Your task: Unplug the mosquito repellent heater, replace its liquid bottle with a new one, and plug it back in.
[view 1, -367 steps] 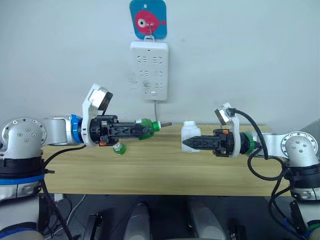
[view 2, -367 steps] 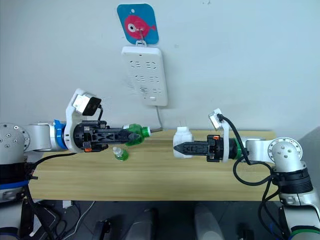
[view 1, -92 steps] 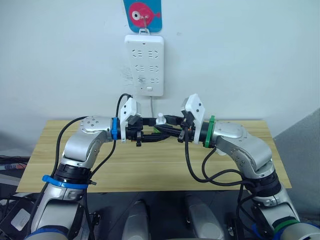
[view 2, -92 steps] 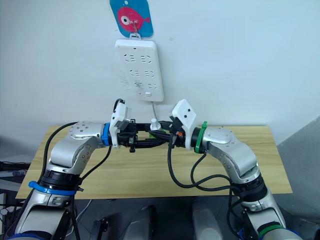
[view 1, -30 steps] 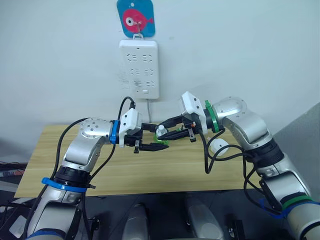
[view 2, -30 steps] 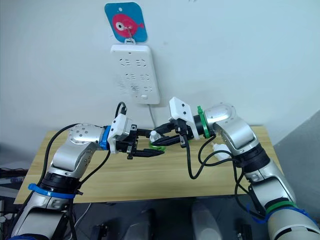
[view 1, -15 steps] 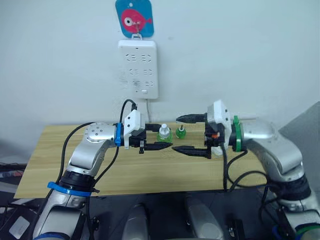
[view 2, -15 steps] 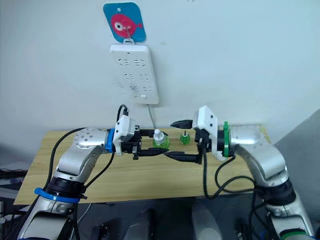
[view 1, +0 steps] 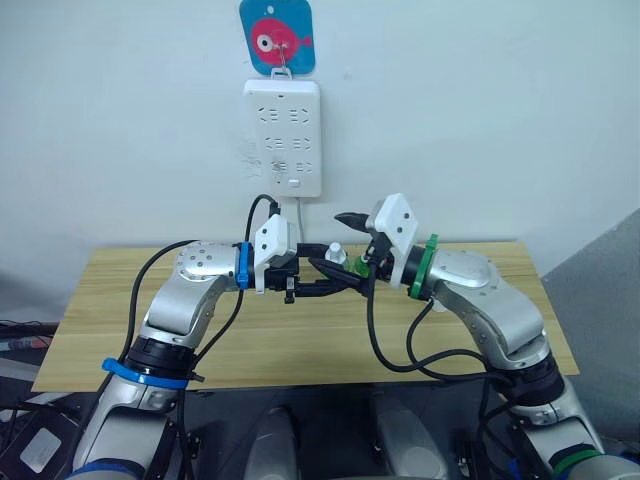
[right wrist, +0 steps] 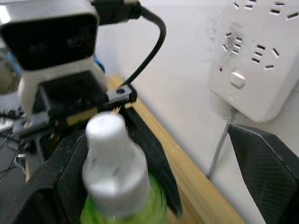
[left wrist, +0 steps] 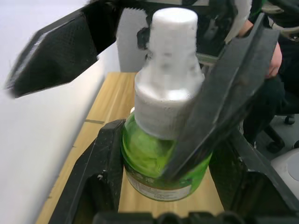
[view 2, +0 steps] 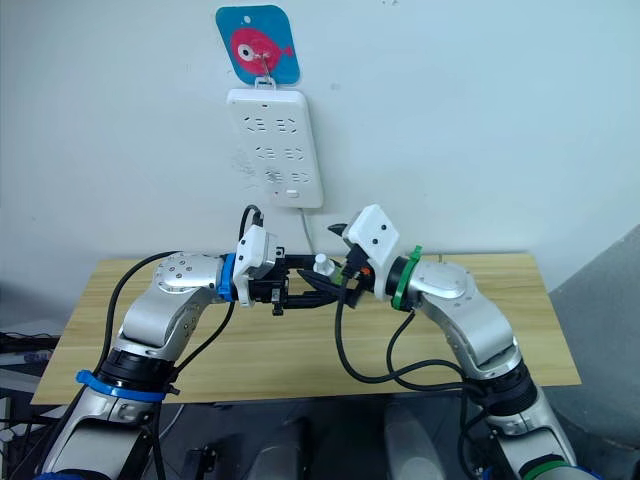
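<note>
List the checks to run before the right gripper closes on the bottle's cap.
1. Left gripper shut on the green bottle: ok.
2. Bottle upright: ok.
3. White cap seated on the bottle: ok.
4. Right gripper open, one finger on each side of the cap, clear of it: ok.
5. Cap tight or loose: cannot tell.
</note>
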### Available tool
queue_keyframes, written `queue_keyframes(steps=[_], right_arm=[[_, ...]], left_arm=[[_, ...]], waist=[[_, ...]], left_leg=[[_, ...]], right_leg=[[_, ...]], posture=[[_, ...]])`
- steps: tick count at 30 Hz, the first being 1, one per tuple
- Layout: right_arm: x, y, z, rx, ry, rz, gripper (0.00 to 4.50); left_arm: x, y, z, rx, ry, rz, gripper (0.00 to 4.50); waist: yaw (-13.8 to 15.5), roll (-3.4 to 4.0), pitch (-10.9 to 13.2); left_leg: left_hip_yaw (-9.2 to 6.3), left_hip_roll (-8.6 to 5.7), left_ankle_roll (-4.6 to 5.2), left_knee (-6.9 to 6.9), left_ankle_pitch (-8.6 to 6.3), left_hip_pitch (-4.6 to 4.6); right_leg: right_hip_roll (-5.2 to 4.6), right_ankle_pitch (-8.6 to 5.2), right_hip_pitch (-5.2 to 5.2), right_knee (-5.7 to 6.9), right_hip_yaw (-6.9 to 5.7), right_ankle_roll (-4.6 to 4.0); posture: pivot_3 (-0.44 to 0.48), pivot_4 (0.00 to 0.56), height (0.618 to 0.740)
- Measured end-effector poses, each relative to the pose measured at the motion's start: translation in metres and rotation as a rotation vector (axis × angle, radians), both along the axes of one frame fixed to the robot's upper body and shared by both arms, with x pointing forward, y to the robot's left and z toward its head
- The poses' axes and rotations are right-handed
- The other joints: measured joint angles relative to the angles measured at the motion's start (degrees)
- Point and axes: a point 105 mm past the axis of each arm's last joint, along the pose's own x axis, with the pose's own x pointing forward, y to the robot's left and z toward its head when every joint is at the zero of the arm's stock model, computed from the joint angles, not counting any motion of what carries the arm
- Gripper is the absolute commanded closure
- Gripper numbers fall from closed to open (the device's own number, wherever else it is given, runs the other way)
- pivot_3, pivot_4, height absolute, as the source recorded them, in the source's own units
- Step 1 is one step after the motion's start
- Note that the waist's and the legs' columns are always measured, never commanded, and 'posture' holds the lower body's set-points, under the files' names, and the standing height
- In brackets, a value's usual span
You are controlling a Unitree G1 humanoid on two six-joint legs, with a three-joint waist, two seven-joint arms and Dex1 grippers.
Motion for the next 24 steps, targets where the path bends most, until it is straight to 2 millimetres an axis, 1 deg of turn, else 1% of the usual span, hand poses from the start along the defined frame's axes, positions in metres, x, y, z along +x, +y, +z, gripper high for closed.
queue_keyframes(steps=[4,7,8,9,12,16,18,20,22,24], right_arm=[[-0.003,-0.019,0.000,-0.051,0.013,0.035,0.00],[0.005,-0.054,0.003,-0.087,0.040,-0.044,0.00],[0.001,-0.061,0.004,-0.092,0.063,-0.035,0.00],[-0.003,-0.062,0.004,-0.091,0.077,-0.014,0.00],[-0.018,-0.050,0.007,-0.065,0.100,0.074,0.00],[-0.022,-0.023,0.004,-0.029,0.095,0.115,0.00],[-0.019,-0.010,0.004,-0.021,0.074,0.116,0.00],[-0.013,-0.003,0.006,-0.015,0.048,0.102,0.00],[-0.005,0.001,0.007,-0.007,0.033,0.079,0.00],[-0.001,0.005,0.007,-0.003,0.027,0.077,0.00]], left_arm=[[0.002,0.000,0.000,-0.003,0.001,0.019,2.25],[0.000,0.001,0.002,0.004,-0.003,0.010,2.25],[-0.001,0.001,0.002,0.006,-0.007,0.004,2.25],[-0.002,0.001,0.002,0.009,-0.008,0.003,2.25],[-0.002,0.001,0.003,0.008,-0.010,-0.006,2.25],[-0.003,0.000,0.003,0.005,-0.019,-0.011,2.25],[-0.003,0.000,0.003,0.005,-0.021,-0.014,2.25],[-0.004,0.000,0.003,0.004,-0.027,-0.021,2.25],[-0.005,0.000,0.003,0.004,-0.030,-0.029,2.25],[-0.005,0.000,0.002,0.004,-0.028,-0.026,2.25]], waist=[[0.0,0.00,0.0],[0.1,0.00,0.0],[0.1,0.00,0.0],[0.0,0.00,0.0],[-0.5,0.00,0.0],[-0.5,0.00,0.0],[-0.3,0.00,0.0],[-0.3,0.00,0.0],[-0.2,0.00,0.0],[-0.1,0.00,0.0]], left_leg=[[0.00,0.01,0.00,0.00,0.00,0.01],[0.01,-0.01,0.00,0.00,0.00,0.00],[0.02,0.00,0.01,-0.01,-0.01,0.01],[0.01,0.02,0.01,-0.01,-0.01,0.01],[0.06,0.10,0.01,-0.03,-0.01,0.09],[0.05,0.13,0.01,-0.02,0.00,0.12],[0.07,0.08,0.00,-0.02,0.00,0.09],[0.07,0.07,0.00,-0.02,0.00,0.07],[0.06,0.06,0.00,-0.02,0.00,0.06],[0.03,0.05,0.00,-0.02,0.00,0.05]], right_leg=[[0.02,0.00,0.00,0.01,0.00,0.00],[0.00,0.00,0.01,-0.01,0.01,0.00],[0.01,0.00,0.01,-0.01,0.01,0.00],[0.02,0.00,0.01,-0.01,0.00,0.00],[0.12,0.00,0.01,0.02,0.07,0.00],[0.16,0.00,0.02,0.06,0.08,0.00],[0.11,0.00,0.02,0.03,0.09,0.00],[0.08,0.00,0.02,0.00,0.08,0.00],[0.07,0.00,0.02,0.00,0.07,0.00],[0.07,0.00,0.02,0.00,0.04,0.00]], posture=[[-0.170,0.184,0.736],[-0.171,0.183,0.736],[-0.171,0.182,0.736],[-0.173,0.182,0.736],[-0.175,0.180,0.736],[-0.175,0.177,0.736],[-0.175,0.176,0.736],[-0.174,0.176,0.736],[-0.168,0.173,0.736],[-0.167,0.175,0.736]])
